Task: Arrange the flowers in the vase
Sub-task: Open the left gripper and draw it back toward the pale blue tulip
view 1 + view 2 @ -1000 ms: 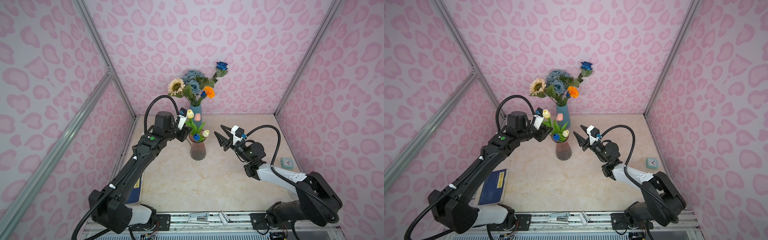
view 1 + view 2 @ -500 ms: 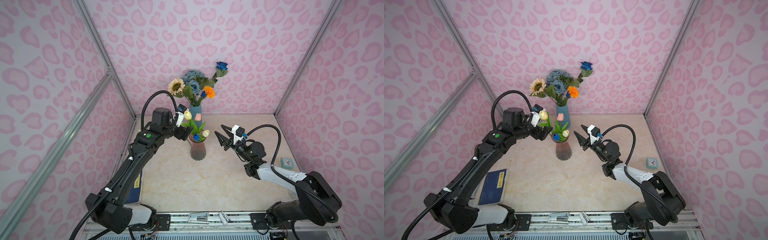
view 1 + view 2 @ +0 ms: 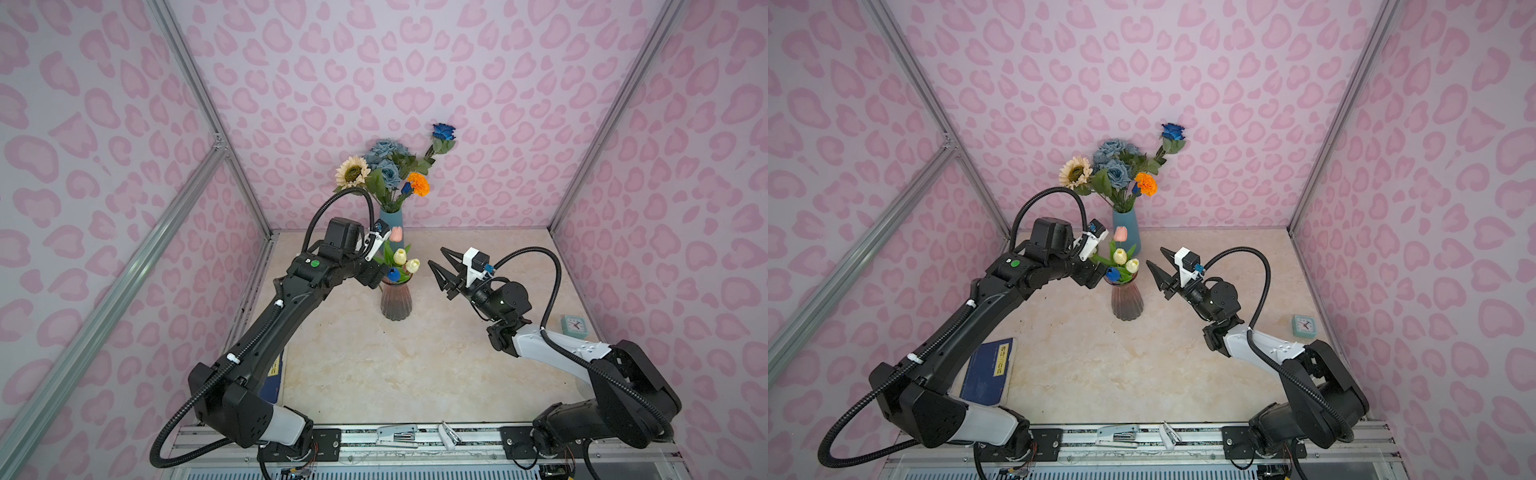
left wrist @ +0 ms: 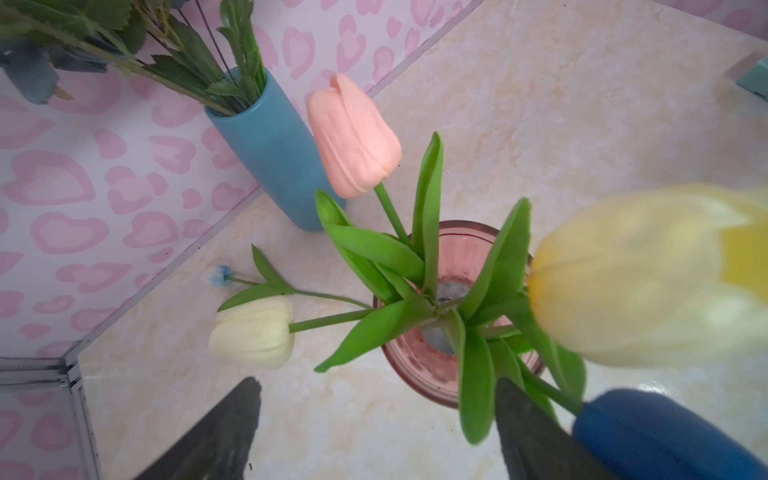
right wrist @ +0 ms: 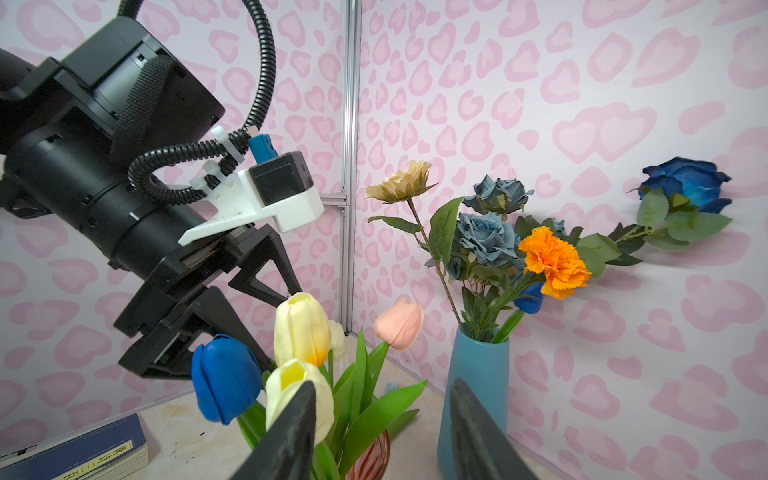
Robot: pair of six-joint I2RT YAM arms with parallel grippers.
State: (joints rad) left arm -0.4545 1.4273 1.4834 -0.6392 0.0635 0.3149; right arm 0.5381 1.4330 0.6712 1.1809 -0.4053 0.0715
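- Flowers (image 3: 400, 256) stand in two vases in both top views. Four tulips (image 3: 1119, 256) show in the ribbed pink vase (image 3: 396, 301), and a taller bunch stands in the blue vase (image 3: 390, 220) behind it.
- Your left gripper (image 3: 376, 270) reaches in on a bent arm, its fingers just beside the tulips. Your right gripper (image 3: 436, 255) hangs on the vase's other side, clear of it, fingers spread on nothing.
- Left wrist view: your left fingers (image 4: 224, 432) stand wide apart and empty, with the pink vase's mouth just past them. Count one pink tulip (image 4: 353, 137), one white tulip (image 4: 253, 336), one yellow tulip (image 4: 648, 274) and one blue tulip (image 4: 665, 436).
- Right wrist view: your right fingers (image 5: 293, 436) are parted, tulips past one and the blue vase past the other. Five tulips show here, two of them yellow. The blue vase holds one sunflower (image 5: 403, 183), one marigold (image 5: 555, 259), one bright blue rose (image 5: 685, 180) and at least two dusty-blue roses (image 5: 488, 237).
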